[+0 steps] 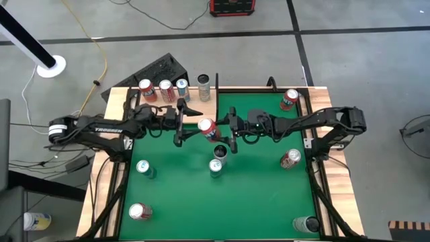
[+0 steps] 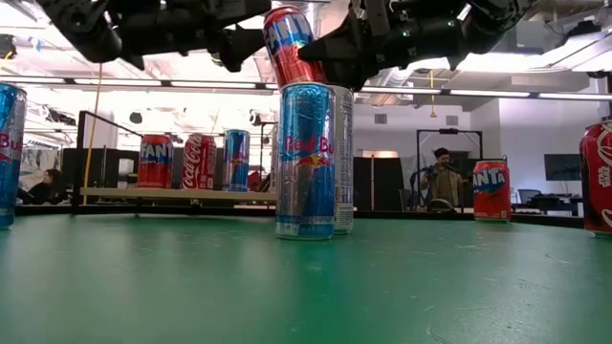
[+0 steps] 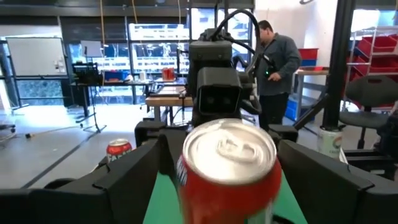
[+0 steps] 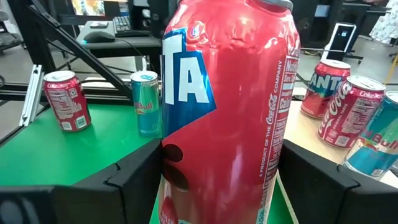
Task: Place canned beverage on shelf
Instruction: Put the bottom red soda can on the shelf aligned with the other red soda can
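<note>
A: While the red can [image 1: 207,128] hangs mid-table between both arms, who holds it?
B: I see the right gripper [image 1: 227,132] clamped on its body; the left gripper [image 1: 183,124] stands apart around its top.
A: Handling?
B: Probably slick, dentable. I'd grip mid-wall, then to the shelf [image 1: 134,101], far left.

Both arms matte black, jointed; left arm [image 1: 101,128] carries white "TROSSEN" lettering and a white base cap, black cables loop along the right arm [image 1: 316,121], fingers [image 3: 118,180] flat, dark, blocky.
</note>
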Motion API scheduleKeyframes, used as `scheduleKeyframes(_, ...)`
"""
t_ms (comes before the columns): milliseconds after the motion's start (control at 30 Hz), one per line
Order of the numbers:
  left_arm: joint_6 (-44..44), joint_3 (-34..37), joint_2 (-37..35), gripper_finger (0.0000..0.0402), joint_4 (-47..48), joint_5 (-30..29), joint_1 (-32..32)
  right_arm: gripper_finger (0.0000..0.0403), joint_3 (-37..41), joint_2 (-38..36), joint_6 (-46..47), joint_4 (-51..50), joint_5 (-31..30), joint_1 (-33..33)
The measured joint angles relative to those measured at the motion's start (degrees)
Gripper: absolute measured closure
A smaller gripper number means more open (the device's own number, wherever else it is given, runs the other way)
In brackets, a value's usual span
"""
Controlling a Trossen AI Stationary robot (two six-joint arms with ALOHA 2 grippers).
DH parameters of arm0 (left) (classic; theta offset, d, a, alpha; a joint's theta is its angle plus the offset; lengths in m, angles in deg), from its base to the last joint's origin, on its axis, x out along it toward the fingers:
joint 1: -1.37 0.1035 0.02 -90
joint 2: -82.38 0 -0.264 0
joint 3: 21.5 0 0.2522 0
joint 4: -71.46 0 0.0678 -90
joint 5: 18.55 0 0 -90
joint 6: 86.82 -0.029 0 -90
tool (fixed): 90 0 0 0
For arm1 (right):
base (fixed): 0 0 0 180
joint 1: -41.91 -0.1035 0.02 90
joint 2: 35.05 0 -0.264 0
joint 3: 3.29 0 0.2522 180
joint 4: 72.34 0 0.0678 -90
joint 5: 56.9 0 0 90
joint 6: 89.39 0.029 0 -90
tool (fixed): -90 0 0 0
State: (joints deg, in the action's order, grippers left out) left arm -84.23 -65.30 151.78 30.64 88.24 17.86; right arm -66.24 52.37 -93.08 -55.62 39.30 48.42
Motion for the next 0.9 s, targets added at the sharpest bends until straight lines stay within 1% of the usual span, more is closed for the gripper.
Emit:
scheduleKeyframes(267,0.1,-4.3,6.9,0.0083,0.2,0.9,-1.1,0.0093,0.0,0.0,0.2,-0.3,-0.3,0.0)
scheduleKeyframes(433,0.2,-5.8,9.6,0.0083,0.3,1.0,-1.2,0.0093,0.0,0.0,0.2,-0.3,-0.6,0.1)
scheduleKeyframes(533,0.0,-6.2,10.4,0.009,0.3,1.1,-1.5,0.0093,0.0,0.0,0.2,-0.4,-0.5,0.0)
scheduleKeyframes(667,0.0,-6.3,10.4,0.0121,0.3,0.9,-1.5,0.0093,0.0,0.0,0.2,-0.5,-0.4,0.0)
scheduleKeyframes(800,0.4,-6.3,9.8,0.0121,0.4,0.6,-1.5,0.009,0.0,0.0,0.3,-0.2,-0.2,0.1)
scheduleKeyframes(900,0.4,-6.3,7.8,0.0121,2.8,0.6,-1.3,0.008,-0.2,0.0,0.4,0.2,-0.2,0.1)
